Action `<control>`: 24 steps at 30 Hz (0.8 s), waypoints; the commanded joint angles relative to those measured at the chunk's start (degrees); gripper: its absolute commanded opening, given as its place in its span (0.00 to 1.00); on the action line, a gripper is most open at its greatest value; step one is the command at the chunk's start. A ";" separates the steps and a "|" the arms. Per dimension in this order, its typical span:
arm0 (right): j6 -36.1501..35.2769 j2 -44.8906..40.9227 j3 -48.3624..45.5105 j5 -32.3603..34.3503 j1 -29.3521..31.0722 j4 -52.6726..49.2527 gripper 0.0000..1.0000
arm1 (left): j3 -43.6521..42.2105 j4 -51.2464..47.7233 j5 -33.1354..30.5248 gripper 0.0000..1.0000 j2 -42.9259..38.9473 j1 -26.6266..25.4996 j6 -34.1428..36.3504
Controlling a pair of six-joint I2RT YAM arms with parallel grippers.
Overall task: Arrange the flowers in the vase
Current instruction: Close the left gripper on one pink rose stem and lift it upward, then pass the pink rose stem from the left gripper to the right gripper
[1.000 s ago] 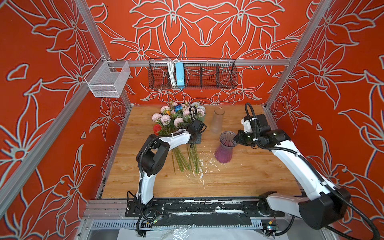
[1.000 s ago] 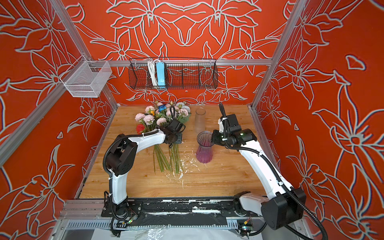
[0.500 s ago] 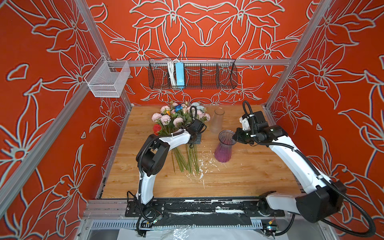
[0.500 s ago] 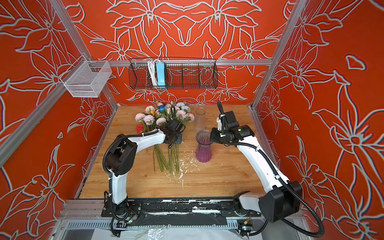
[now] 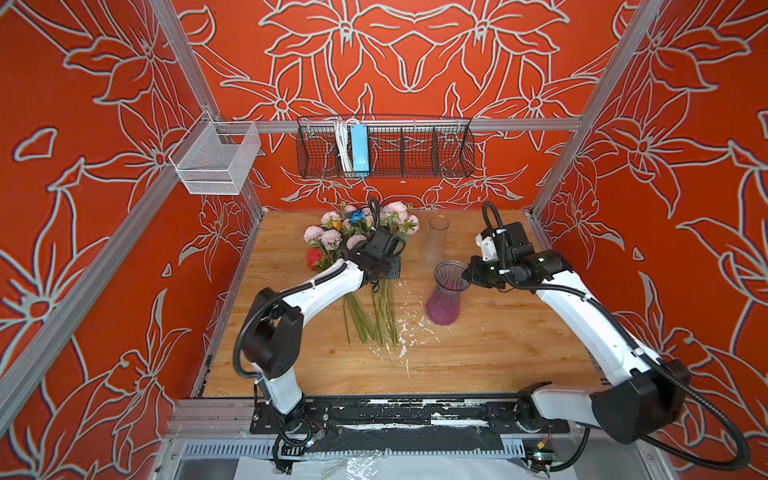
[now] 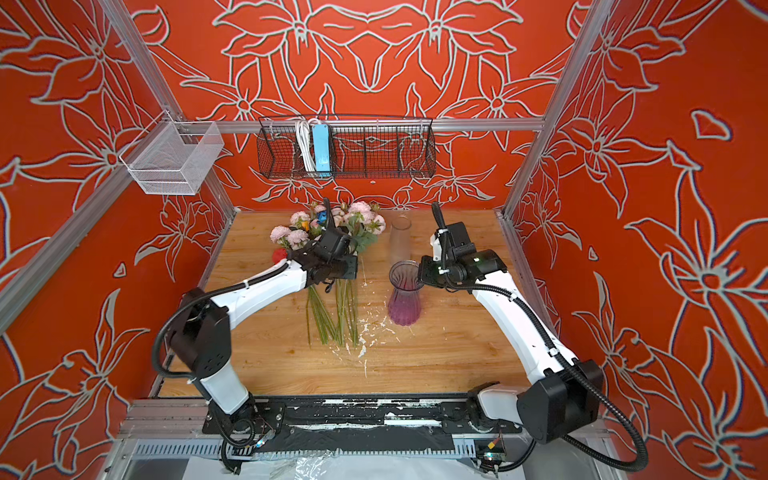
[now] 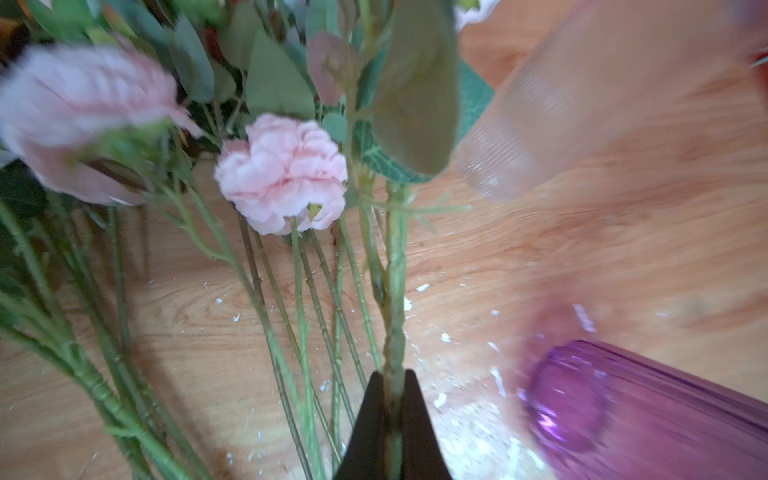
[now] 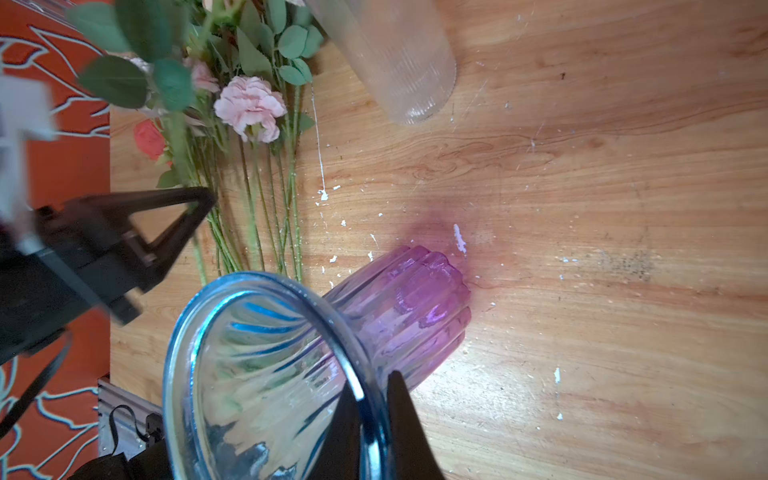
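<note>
While left gripper (image 7: 392, 374) jaws pinch single green stem (image 7: 395, 291), rest of flowers (image 5: 357, 232) lie bunched on worktop (image 5: 498, 353) beside purple vase (image 5: 444, 299). Vase rim clamped by right gripper (image 8: 372, 386) jaws. Risk: leaves snag neighbours on lift, drag bunch; thin stem twists, misses mouth.

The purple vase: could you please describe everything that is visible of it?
The purple vase is ribbed, see-through glass, purple in its lower body and paler, bluish toward its wide flared rim. Its base rests on the wooden table, and no flowers are inside. The right end effector is shut on the rim, one finger inside and one outside. The flowers lie apart on its left in both top views, and a clear ribbed vase stands behind it, not touching.
</note>
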 commanded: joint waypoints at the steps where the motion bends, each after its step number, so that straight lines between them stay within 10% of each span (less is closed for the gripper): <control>1: 1.70 1.55 3.73 -2.92 0.87 3.96 0.00 | -3.02 2.31 3.81 0.00 -7.63 0.05 -1.87; 10: 1.52 3.92 5.67 -2.26 1.87 3.73 0.00 | -14.96 14.23 11.51 0.00 -22.51 -0.25 0.80; 16: 1.70 2.47 6.89 -1.43 1.94 2.42 0.38 | -19.62 19.57 12.05 0.00 -31.45 -0.87 2.96; 24: -2.41 -4.39 11.59 3.37 1.93 -3.06 0.49 | -17.95 19.67 15.17 0.00 -36.30 -1.78 5.04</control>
